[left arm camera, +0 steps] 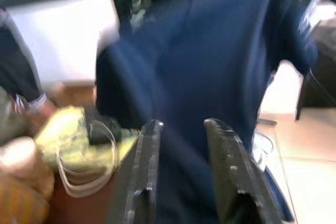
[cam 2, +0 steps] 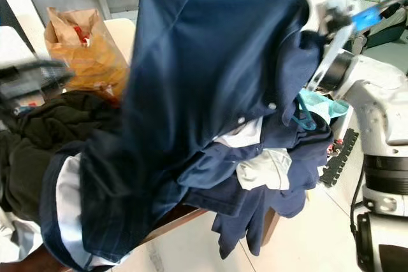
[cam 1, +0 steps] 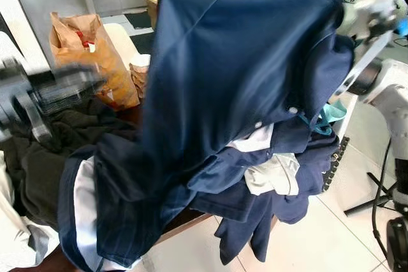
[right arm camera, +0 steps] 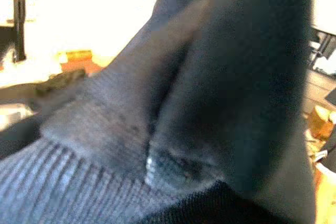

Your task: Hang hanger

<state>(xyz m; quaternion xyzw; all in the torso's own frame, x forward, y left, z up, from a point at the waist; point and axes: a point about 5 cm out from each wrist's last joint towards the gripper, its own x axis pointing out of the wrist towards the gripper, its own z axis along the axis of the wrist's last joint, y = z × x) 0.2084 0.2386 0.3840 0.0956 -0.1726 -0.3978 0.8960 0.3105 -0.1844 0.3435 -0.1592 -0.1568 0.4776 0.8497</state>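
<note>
Your right arm (cam 2: 357, 87) is raised high beside the table, and a navy polo shirt (cam 1: 242, 74) drapes from its upper end, spread wide in front of you; the right gripper itself is buried in the cloth, so you cannot tell whether it is clenched or released; its wrist camera looks straight into the shirt's ribbed collar (right arm camera: 79, 171). A turquoise hanger (cam 2: 315, 107) pokes out just under the draped shirt, close beside your right arm, its hook resting against the dark clothing; whether anything grips it is hidden. Below the shirt lies a heap of navy garments (cam 1: 268, 202) with a pale grey piece (cam 1: 275, 176) among them, spilling over the edge of the wooden table (cam 1: 185, 221). Your left gripper (left arm camera: 181, 171) is blurred, out to the left near a black garment (cam 1: 44, 151); its two fingers stand apart with nothing between them, pointed toward the hanging shirt. Beyond it sits a brown paper bag (cam 1: 89, 55).
</note>
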